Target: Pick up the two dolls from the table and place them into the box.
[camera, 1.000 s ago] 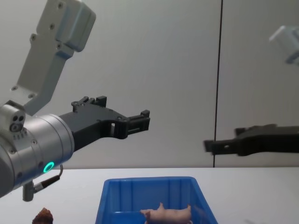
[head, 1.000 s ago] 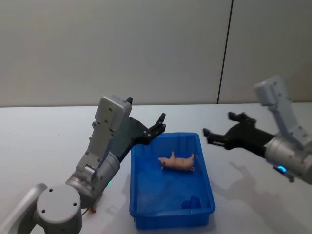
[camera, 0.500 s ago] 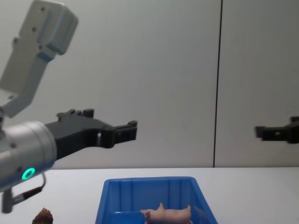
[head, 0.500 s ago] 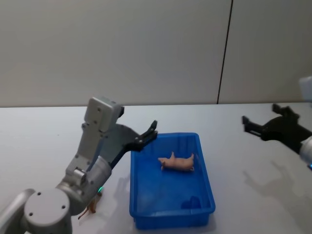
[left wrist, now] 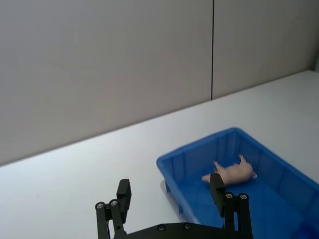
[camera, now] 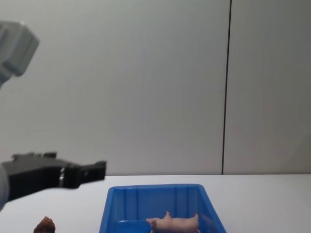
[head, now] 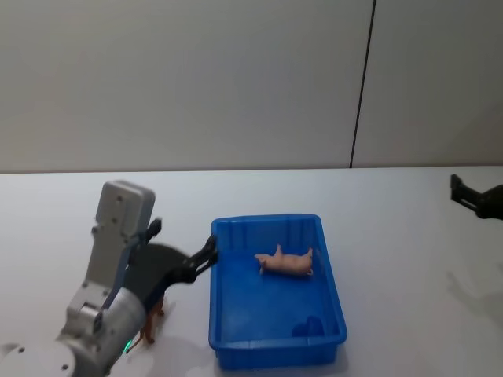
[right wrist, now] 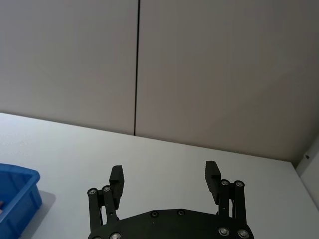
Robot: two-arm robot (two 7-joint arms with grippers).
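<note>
Blue box [head: 277,340] sits mid-table [head: 393,236] with its long axis running away from the robot; bare white surface lies open on both sides and behind it. Pink doll [head: 284,261] lies on its side in the box's far half, long axis across the box, legs toward the far wall. Dark brown doll [camera: 44,224] rests on the table left of the box, just beside and below the left arm. Left gripper [head: 182,250], fingers spread and holding nothing, hangs just left of the box's far-left corner. Right gripper [right wrist: 164,178], fingers also spread and holding nothing, sits at the far right, well apart from the box.
</note>
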